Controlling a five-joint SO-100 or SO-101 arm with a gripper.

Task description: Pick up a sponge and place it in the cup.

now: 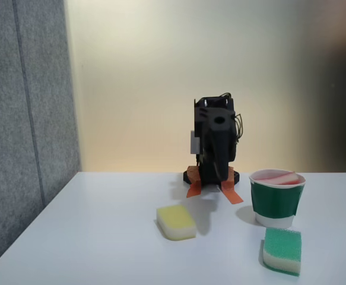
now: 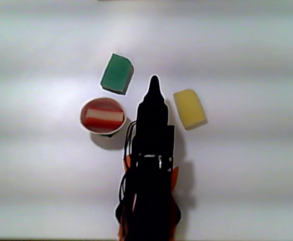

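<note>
The red-topped sponge [image 1: 278, 178] lies inside the green paper cup [image 1: 273, 203], its red and whitish layers showing over the white rim. From above, the sponge [image 2: 104, 117] stands on edge across the cup [image 2: 81, 116]. My gripper [image 2: 154, 83] points away from the base between the cup and a yellow sponge, a little above the table. Its jaws are together and hold nothing. The black arm [image 1: 216, 139] reaches forward from its base, to the left of the cup in the fixed view.
A yellow sponge [image 1: 175, 222] [image 2: 189, 108] lies in front of the base, and a green-topped sponge [image 1: 282, 250] [image 2: 116, 74] in front of the cup. Orange tape strips [image 1: 232, 193] hold the base down. A grey partition [image 1: 24, 119] bounds the table's left side.
</note>
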